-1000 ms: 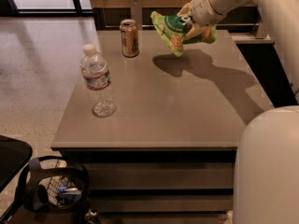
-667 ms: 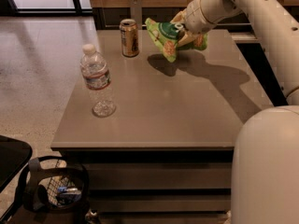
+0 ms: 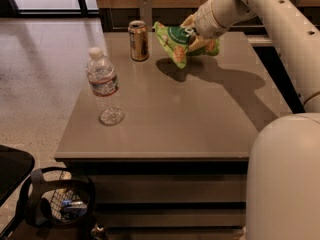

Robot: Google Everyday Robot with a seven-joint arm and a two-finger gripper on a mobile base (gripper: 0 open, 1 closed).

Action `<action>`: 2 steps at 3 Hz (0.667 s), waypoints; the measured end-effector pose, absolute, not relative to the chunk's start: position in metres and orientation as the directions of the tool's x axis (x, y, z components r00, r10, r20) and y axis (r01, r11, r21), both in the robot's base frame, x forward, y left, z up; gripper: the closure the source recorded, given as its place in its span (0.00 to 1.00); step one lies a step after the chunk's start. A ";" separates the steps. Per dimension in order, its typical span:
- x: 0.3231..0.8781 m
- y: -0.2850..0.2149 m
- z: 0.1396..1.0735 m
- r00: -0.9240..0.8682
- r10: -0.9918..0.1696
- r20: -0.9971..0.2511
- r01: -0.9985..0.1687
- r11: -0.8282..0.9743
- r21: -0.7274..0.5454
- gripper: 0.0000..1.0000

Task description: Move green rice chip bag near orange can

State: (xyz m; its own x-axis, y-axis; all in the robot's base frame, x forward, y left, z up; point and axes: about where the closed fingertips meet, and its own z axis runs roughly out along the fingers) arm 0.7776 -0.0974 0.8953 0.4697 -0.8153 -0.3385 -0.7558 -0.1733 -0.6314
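Note:
The green rice chip bag [image 3: 176, 43] hangs just above the far part of the grey table [image 3: 200, 114], being released by my gripper [image 3: 192, 35]. The gripper comes in from the upper right and is opening at the bag's top. The orange can [image 3: 138, 40] stands upright at the table's far left, a short gap to the left of the bag. The bag's lower edge is close to the tabletop, over its own shadow.
A clear plastic water bottle [image 3: 104, 87] stands near the table's left edge. My white arm [image 3: 280, 29] and base [image 3: 285, 184] fill the right side. A black basket [image 3: 62, 204] sits on the floor at lower left. A wall post [image 3: 145, 6] stands behind the can.
The gripper has carried the bag leftward and down, from right of the can to close beside it. The can and the bottle have not moved.

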 end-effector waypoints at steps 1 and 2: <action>0.778 -0.095 0.892 0.471 -0.813 -0.341 -0.758 -0.176 -0.628 0.41; 0.779 -0.092 0.889 0.473 -0.812 -0.343 -0.760 -0.179 -0.625 0.17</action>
